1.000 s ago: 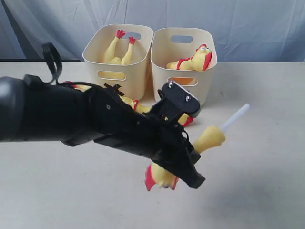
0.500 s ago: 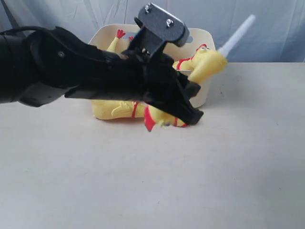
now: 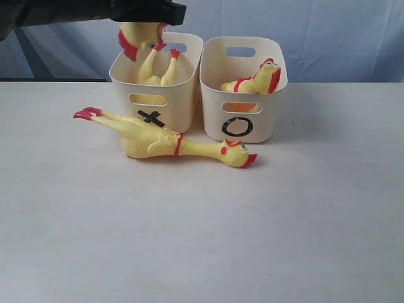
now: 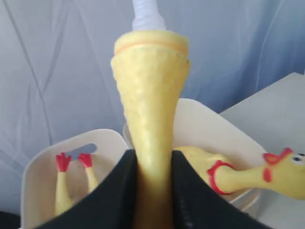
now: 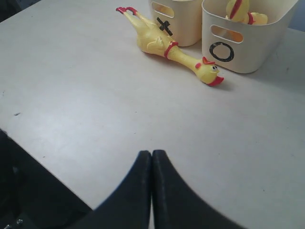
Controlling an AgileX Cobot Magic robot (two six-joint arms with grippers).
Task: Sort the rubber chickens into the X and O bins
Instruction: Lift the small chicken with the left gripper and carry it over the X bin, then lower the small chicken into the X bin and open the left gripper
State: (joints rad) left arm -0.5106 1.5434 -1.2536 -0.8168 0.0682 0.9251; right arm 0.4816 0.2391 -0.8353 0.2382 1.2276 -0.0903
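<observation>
My left gripper [image 4: 153,167] is shut on a yellow rubber chicken [image 4: 151,95] and holds it in the air; its white squeaker tube points away from the camera. In the exterior view that held chicken [image 3: 137,36] hangs from the left gripper [image 3: 156,14] just above the X bin [image 3: 183,95], which holds one chicken [image 3: 156,66] with its red feet up. The O bin [image 3: 268,107] holds another chicken [image 3: 254,81]. A long chicken [image 3: 164,142] lies on the table in front of both bins. My right gripper [image 5: 152,158] is shut and empty, high over the table.
The two cream bins stand side by side at the back of the white table [image 3: 284,221]. A blue cloth backdrop [image 3: 341,31] hangs behind them. The lying chicken's feet [image 3: 87,113] reach left of the X bin.
My left arm has risen from the table's front and swung back to the left, carrying the chicken to above the X bin. The bins and lying chicken are uncovered now.
</observation>
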